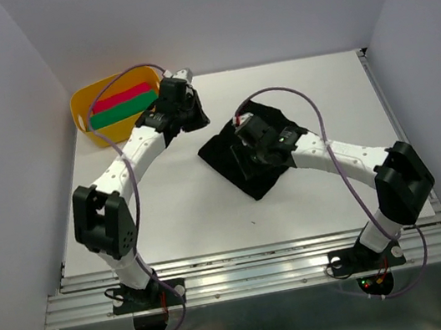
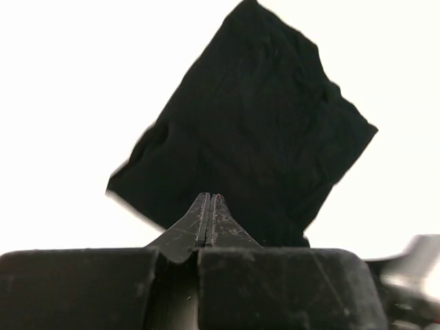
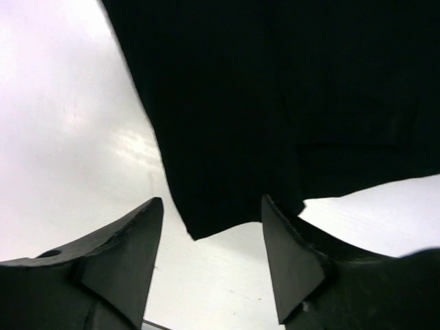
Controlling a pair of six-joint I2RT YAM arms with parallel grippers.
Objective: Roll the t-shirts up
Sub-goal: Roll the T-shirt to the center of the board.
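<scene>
A black t-shirt (image 1: 234,171) lies folded in a flat, roughly square shape on the white table, right of the middle. It also shows in the left wrist view (image 2: 254,124) and the right wrist view (image 3: 240,103). My right gripper (image 1: 244,154) hovers over the shirt; in its wrist view the jaws (image 3: 212,199) are open and empty, with a corner of the shirt just beyond the fingertips. My left gripper (image 1: 196,118) is beside the yellow tub, left of the shirt and apart from it; its jaws (image 2: 210,199) are shut on nothing.
A yellow plastic tub (image 1: 85,103) stands at the back left and holds a red (image 1: 120,97) and a green (image 1: 123,111) rolled cloth. White walls enclose the table on three sides. A metal rail (image 1: 256,273) runs along the near edge.
</scene>
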